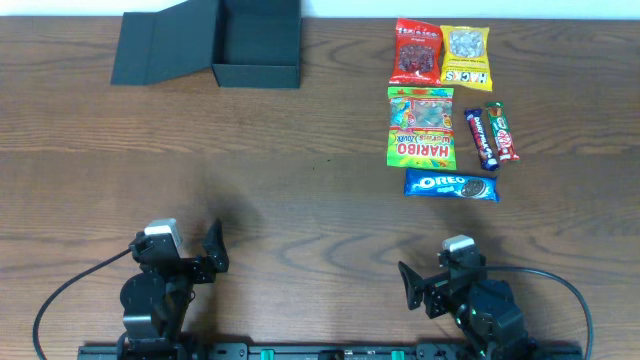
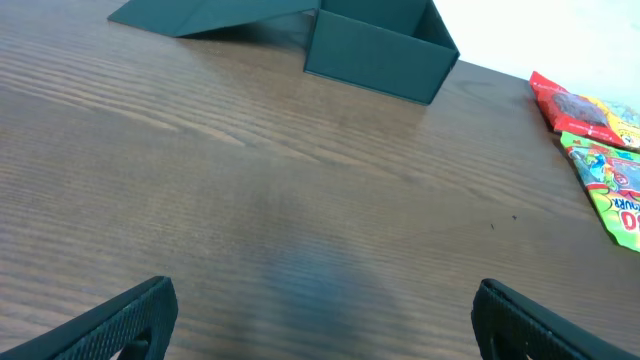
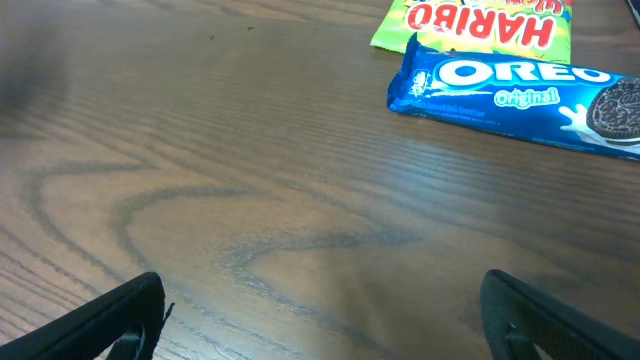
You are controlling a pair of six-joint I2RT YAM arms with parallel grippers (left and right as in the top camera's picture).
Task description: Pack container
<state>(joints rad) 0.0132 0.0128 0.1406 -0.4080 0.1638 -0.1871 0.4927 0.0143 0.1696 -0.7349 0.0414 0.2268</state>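
The container (image 1: 257,72) is a dark teal box at the back left, standing open with its flap lid (image 1: 160,48) laid out to the left; it also shows in the left wrist view (image 2: 375,65). Snack packets lie at the right: a red packet (image 1: 417,52), a yellow packet (image 1: 466,55), a Haribo bag (image 1: 420,128), two chocolate bars (image 1: 491,135) and a blue Oreo pack (image 1: 451,185), which also shows in the right wrist view (image 3: 520,90). My left gripper (image 2: 325,320) and right gripper (image 3: 320,325) are open and empty, low near the front edge.
The wooden table (image 1: 300,180) carries everything. The Haribo bag (image 2: 610,185) and the red packet (image 2: 580,105) show at the right edge of the left wrist view. Cables run from both arm bases at the front.
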